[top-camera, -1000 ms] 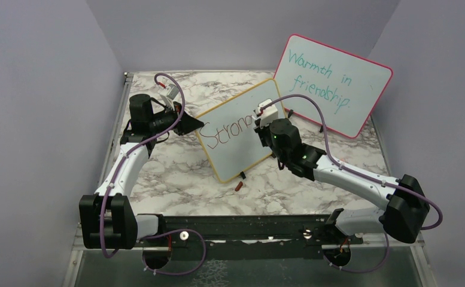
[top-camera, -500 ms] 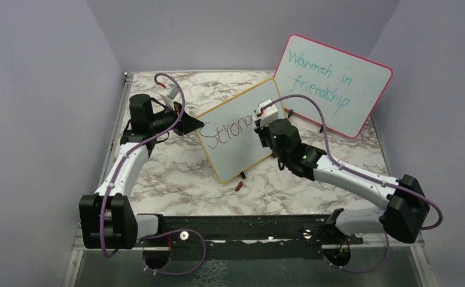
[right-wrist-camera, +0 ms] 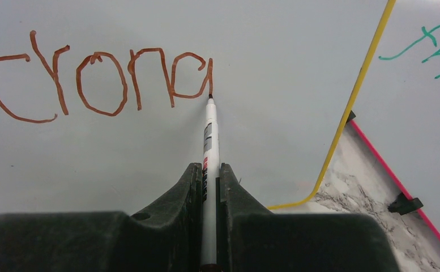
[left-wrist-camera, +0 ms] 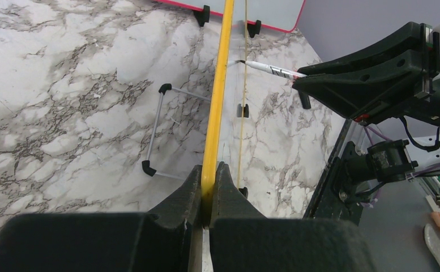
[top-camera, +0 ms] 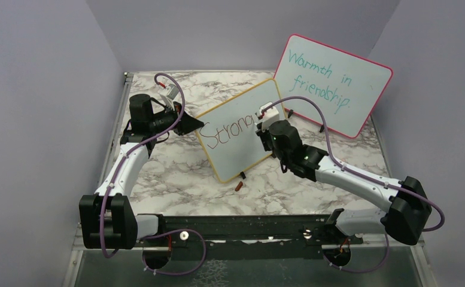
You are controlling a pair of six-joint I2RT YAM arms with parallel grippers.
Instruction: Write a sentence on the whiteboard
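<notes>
top view, whiteboard [top-camera: 242,107]: the yellow-framed one, propped up at a tilt in the middle of the marble table [top-camera: 176,173], just in front of the pink-framed board [top-camera: 331,84] with the teal writing
top view, sentence [top-camera: 225,133]: reddish-brown letters slanting up across the board face, reads roughly "Strong"
top view, left gripper [top-camera: 195,126]: clamped onto the board's left edge, right next to the "S"
top view, right gripper [top-camera: 260,124]: up against the board face at the end of the word, too small from here to see what's in it
top view, small red-brown piece [top-camera: 238,186]: lying on the marble just below the board's near corner, can't tell what it is
left wrist view, left gripper: both fingers [left-wrist-camera: 183,195] squeezed together on the thin yellow frame, with the board seen edge-on and running straight away
left wrist view, wire stand [left-wrist-camera: 159,129]: on the left side of the board, black feet down on the marble
left wrist view, marker [left-wrist-camera: 269,69]: white barrel poking out of the right gripper, tip touching the board face on the right side
right wrist view, right gripper: the two black fingers pinch the marker barrel between them
right wrist view, marker tip: touching the board at the bottom of the last letter's upright stroke
right wrist view, sentence: "trong" in frame, the last letter just a round bowl plus a short upright, no tail
right wrist view, background: the yellow frame's corner on the right, then marble and the pink frame with a bit of teal writing
</notes>
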